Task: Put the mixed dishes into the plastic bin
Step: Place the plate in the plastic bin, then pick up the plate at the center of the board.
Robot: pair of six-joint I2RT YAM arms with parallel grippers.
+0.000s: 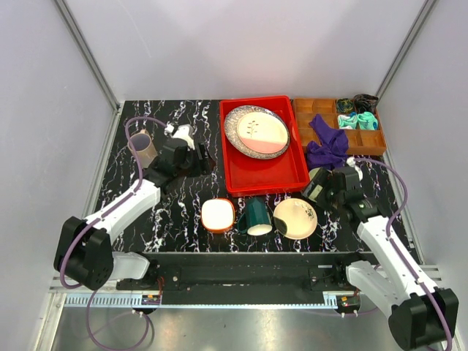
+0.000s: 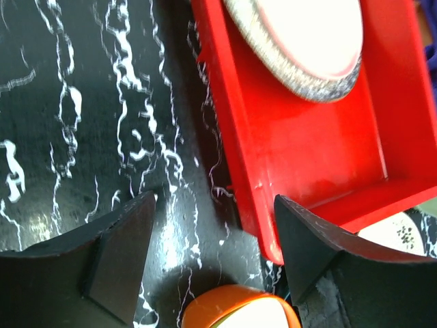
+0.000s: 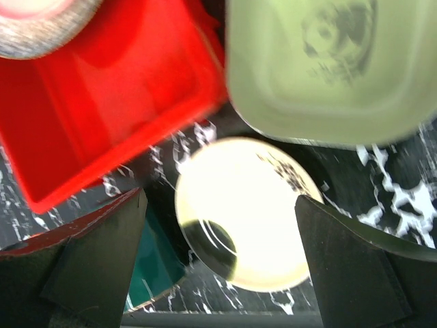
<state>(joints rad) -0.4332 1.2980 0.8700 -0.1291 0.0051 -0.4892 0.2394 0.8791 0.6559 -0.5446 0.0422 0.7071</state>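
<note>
The red plastic bin [image 1: 252, 175] stands mid-table and holds the speckled grey plate [image 1: 235, 133] with the pink-cream plate [image 1: 262, 130] on it. In front of it lie the orange-white bowl [image 1: 218, 215], the dark green mug [image 1: 256, 216] on its side and the pale yellow plate [image 1: 295, 218]. The mauve cup [image 1: 142, 148] stands far left. My left gripper [image 1: 200, 161] is open and empty beside the bin's left wall [image 2: 232, 137], behind the orange bowl [image 2: 239, 311]. My right gripper [image 1: 316, 191] is open and empty over the yellow plate [image 3: 252, 205], with the light green bowl [image 3: 328, 68] just beyond.
A brown compartmented tray [image 1: 314, 110] stands back right with teal cloths [image 1: 358, 121] in it and a purple cloth [image 1: 327, 146] hanging over its front. White walls close in both sides and the back.
</note>
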